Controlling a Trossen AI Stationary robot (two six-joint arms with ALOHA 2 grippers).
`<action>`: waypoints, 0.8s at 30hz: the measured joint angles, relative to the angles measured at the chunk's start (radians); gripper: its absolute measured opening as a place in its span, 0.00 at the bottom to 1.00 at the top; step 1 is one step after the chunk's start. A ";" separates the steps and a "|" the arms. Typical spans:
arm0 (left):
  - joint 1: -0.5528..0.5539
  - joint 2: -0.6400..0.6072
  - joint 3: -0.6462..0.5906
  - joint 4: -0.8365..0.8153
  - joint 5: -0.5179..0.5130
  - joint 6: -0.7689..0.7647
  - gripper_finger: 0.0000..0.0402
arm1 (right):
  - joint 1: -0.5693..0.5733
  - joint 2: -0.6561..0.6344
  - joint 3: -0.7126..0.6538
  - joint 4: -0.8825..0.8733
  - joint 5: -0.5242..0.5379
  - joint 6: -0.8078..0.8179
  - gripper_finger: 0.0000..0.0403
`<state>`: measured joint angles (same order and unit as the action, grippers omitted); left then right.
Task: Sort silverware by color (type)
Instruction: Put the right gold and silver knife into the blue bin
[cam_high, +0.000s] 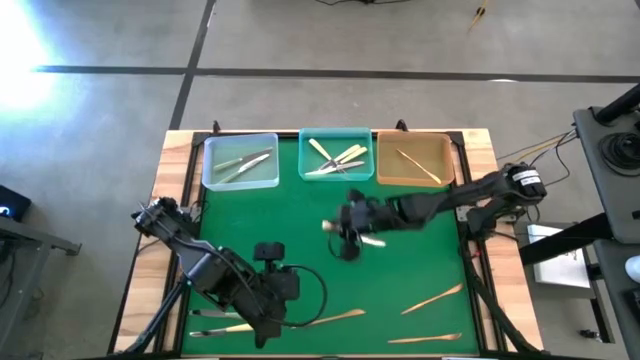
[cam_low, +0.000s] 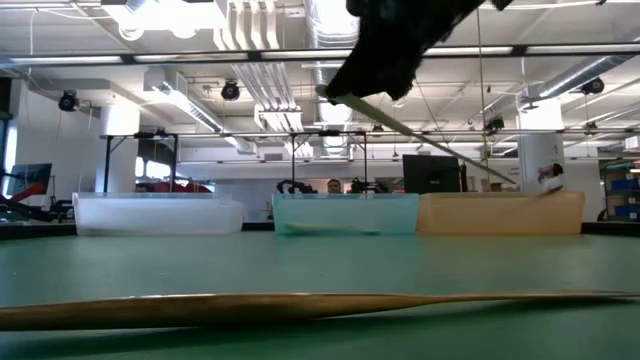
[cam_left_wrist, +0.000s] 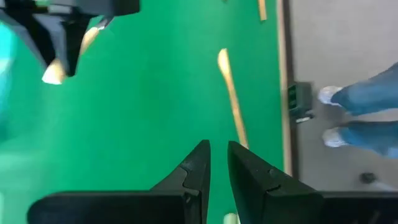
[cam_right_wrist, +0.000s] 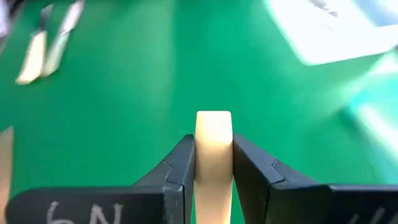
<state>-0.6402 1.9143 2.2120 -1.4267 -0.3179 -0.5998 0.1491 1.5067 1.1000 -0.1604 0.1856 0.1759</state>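
My right gripper (cam_high: 345, 235) hangs above the middle of the green mat, shut on a pale cream utensil (cam_high: 372, 240). Along the far edge stand three trays: a clear one (cam_high: 212, 178) with silver-grey pieces, a teal one (cam_high: 308, 172) with cream pieces, and an amber one (cam_high: 445, 172) with a wood-like piece. My left gripper (cam_left_wrist: 216, 149) is near the front left, its fingers almost together. It stands over a wood-like utensil (cam_left_wrist: 231, 93) that lies flat on the mat. My right gripper pinches the cream utensil between its two fingers, and the broad end (cam_right_wrist: 213, 127) sticks out past the fingertips. The utensil lies across the fingers, which come from the table's right, slanting down. It is lifted clear of the mat. My left gripper: a pale bit (cam_left_wrist: 230, 218) shows low between the fingers; whether it is touched, I cannot tell.
Loose pieces lie on the mat: two wood-like ones (cam_high: 432, 298) (cam_high: 430, 340) at the front right, a cream one (cam_high: 225, 327) and a dark silver one (cam_high: 215, 313) at the front left. A person's feet (cam_left_wrist: 354, 118) stand beyond the table's edge.
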 joint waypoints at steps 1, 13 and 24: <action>-0.001 -0.004 0.000 -0.012 -0.020 0.009 0.10 | -0.026 0.001 0.013 0.000 0.001 -0.017 0.18; 0.079 -0.062 -0.002 -0.144 -0.229 0.051 0.10 | -0.338 0.001 0.149 0.044 -0.002 -0.346 0.18; 0.280 -0.135 -0.002 -0.143 -0.339 0.094 0.10 | -0.616 0.023 0.119 0.168 -0.169 -0.350 0.18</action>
<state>-0.3605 1.7798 2.2097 -1.5699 -0.6568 -0.5056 -0.4670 1.5293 1.2189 0.0078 0.0167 -0.1746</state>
